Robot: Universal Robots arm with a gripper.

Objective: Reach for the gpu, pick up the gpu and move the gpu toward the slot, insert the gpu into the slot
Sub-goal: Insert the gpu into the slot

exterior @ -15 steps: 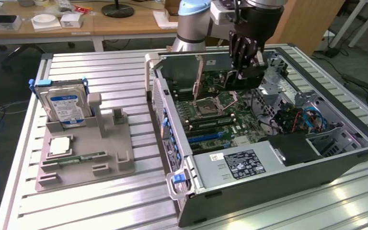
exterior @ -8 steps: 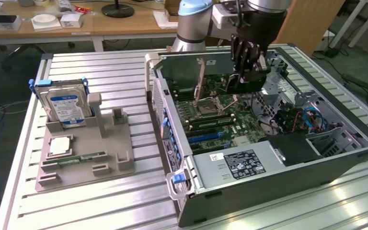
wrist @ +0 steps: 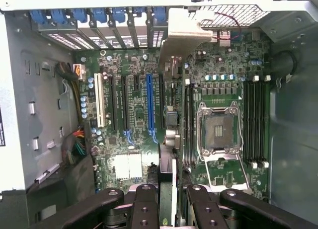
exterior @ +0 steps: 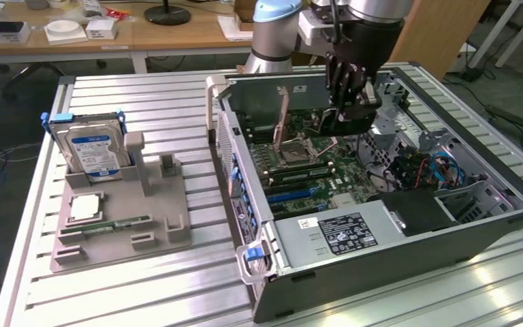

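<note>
Seemingly clamped on the gpu [exterior: 354,122], which hangs edge-down over the motherboard [wrist: 124,122] just beside the long blue slot [wrist: 149,102], the gripper [wrist: 169,194] should, I judge, keep the card parallel to that slot, bracket [wrist: 181,35] toward the rear openings [wrist: 99,38], and press straight, without tilt.

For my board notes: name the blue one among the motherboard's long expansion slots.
The long blue plastic slot: the other slots in the row are black, except one white plastic slot at the end.
</note>
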